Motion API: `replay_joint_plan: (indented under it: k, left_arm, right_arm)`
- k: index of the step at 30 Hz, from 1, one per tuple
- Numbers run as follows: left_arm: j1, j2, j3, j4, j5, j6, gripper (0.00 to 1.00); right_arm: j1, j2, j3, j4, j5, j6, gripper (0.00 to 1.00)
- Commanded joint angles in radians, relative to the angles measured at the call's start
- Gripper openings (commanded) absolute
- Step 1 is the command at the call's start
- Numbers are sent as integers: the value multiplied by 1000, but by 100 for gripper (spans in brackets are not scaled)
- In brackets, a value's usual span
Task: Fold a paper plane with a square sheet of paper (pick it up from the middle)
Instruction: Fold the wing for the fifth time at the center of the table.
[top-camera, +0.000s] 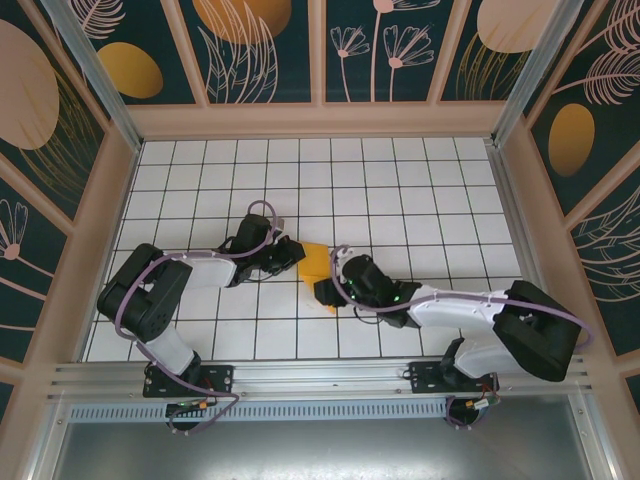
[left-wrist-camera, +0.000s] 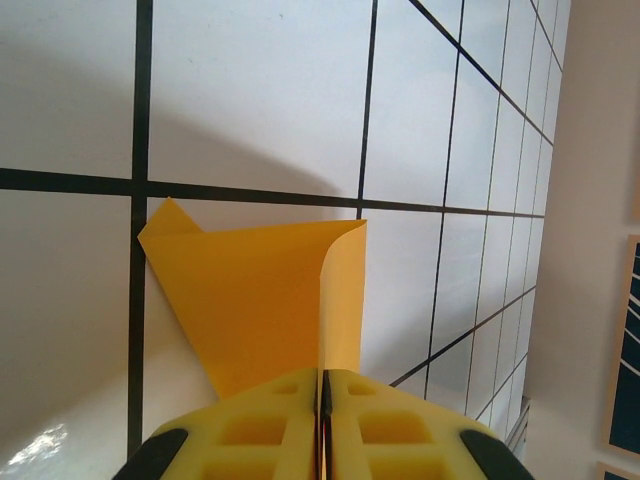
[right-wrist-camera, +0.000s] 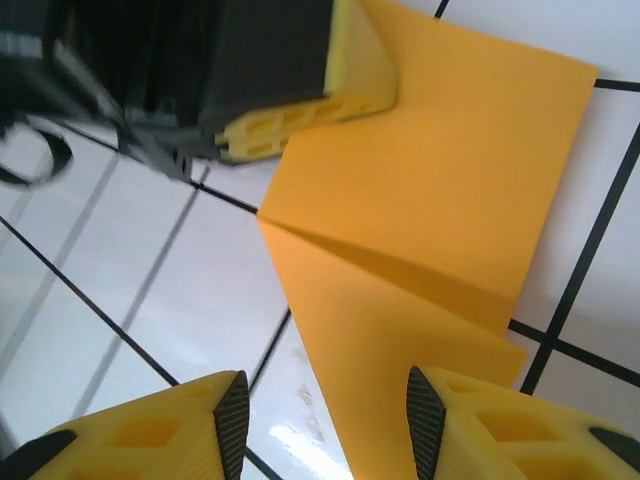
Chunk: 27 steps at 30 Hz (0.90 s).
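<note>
Got the square sheet of paper (top-camera: 314, 262) partly folded, one raised crease across it, lying mid-desk (top-camera: 400, 190) between both pincers. Clamped by one edge in the left pincer (left-wrist-camera: 325, 380), jaws tight together, flap fanning out straight ahead of it. Straddling the opposite end with jaws apart and nothing gripped: right pincer (right-wrist-camera: 325, 405), long axis running from its gap toward the left one. Both arms equally near. Bare grid all round, desk edges well off. Probably needs a re-pinch of the free end next.
</note>
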Motion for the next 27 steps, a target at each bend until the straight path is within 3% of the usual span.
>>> replay_joint_plan:
  k: [1, 6, 11, 18, 27]
  left_arm:
    - [-4, -19, 4, 22, 2, -14, 11]
    - [-4, -17, 9, 17, 6, -10, 11]
    - [-5, -8, 16, 17, 7, -11, 11]
    - [-5, -2, 29, 14, 5, -16, 11]
    - [-4, 2, 23, 11, 10, -13, 11]
  right_arm:
    - [73, 29, 23, -17, 255, -149, 49]
    - [189, 95, 41, 8, 440, -261, 48]
    - [244, 140, 63, -12, 520, -295, 46]
    - [273, 122, 19, -6, 585, -327, 45]
    - [289, 144, -31, 151, 521, -446, 45]
